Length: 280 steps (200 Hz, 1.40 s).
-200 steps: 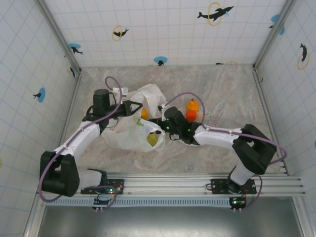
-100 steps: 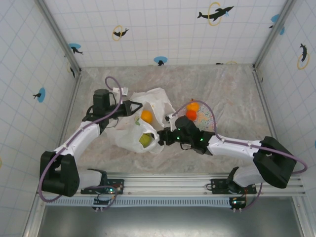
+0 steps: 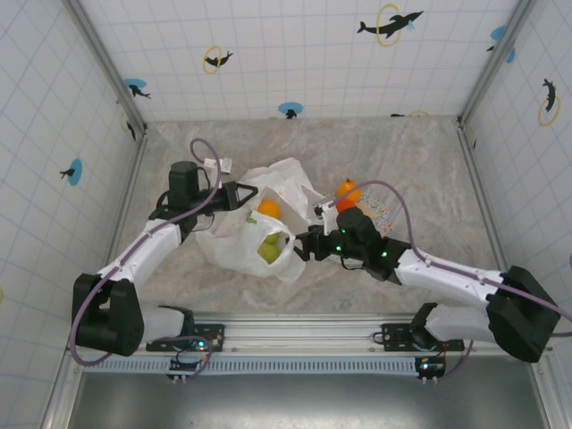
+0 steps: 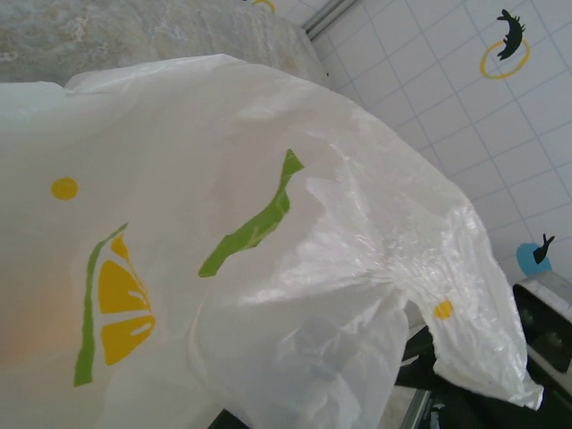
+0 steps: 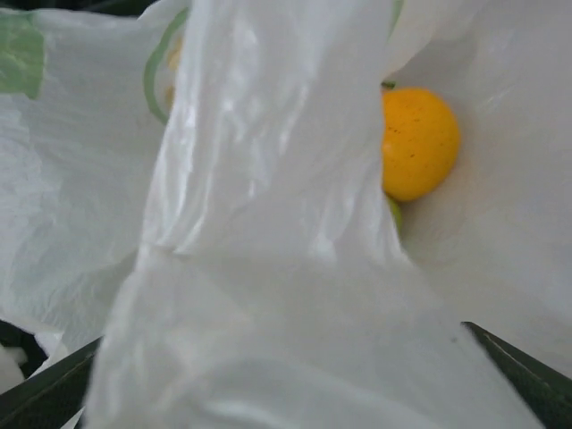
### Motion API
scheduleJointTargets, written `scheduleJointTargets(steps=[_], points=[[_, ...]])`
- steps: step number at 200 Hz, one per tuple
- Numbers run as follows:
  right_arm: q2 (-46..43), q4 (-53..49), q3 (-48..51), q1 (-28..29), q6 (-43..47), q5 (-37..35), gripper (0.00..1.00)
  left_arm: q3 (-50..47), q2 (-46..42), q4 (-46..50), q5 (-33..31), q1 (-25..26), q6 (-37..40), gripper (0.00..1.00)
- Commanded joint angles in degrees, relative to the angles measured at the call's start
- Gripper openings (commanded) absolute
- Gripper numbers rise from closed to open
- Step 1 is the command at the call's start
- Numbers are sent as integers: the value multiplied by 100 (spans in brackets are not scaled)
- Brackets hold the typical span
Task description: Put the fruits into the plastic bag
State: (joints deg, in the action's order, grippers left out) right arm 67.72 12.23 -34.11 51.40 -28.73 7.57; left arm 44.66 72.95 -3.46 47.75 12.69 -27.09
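- Right gripper (image 3: 304,249) sits at the bag's (image 3: 223,246) 3 o'clock edge. In the right wrist view its jaws stand wide, with loose film draped across between them and no fruit held.
- Left gripper (image 3: 238,194) is at the bag's 11 o'clock rim and seems to hold the mouth up. Film hides its jaws in its wrist view, but they are pinched shut.
- Three fruits lie inside the bag: an orange (image 3: 267,209) and, just nearer the arm bases, two green fruits (image 3: 268,249).
- One loose orange (image 3: 349,191) rests on the plate (image 3: 386,214), on the bench (image 3: 411,152) to the bag's right. It lies at about 1 o'clock from the right gripper, just beside that arm's wrist.
- My read: the right arm is much nearer the loose orange, so that pick is its job. It must back away from the bag toward 1 o'clock.
- Being round, the orange has no long axis to line up with.
- Drop target: the bag mouth lies at about 10 o'clock from the right gripper.
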Motion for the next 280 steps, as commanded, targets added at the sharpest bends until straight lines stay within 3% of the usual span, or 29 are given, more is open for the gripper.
scheduleJointTargets(steps=[1,21,61,94,116,161,213,280], points=[[-196,-55,75,-30,-78,-802,94,7,-43,12,15,-53,2,0],[19,-708,-289,-23,-128,-1423,95,8,-29,6,24,-50,-2,0],[167,-329,-357,-80,-43,-1153,97,7,-17,12,22,-51,-6,0],[164,381,-273,-341,-221,-427,99,7,-12,12,24,-56,-7,0],[299,824,-333,-636,-523,546,99,9,-17,16,29,-54,2,0],[448,776,-714,-785,-631,1824,99,22,-17,29,33,-48,9,0],[318,884,-543,-565,-821,2161,98,17,-6,25,46,-52,-14,0],[-161,776,-441,-895,-1467,2490,98,12,-44,4,42,-54,-28,0]])
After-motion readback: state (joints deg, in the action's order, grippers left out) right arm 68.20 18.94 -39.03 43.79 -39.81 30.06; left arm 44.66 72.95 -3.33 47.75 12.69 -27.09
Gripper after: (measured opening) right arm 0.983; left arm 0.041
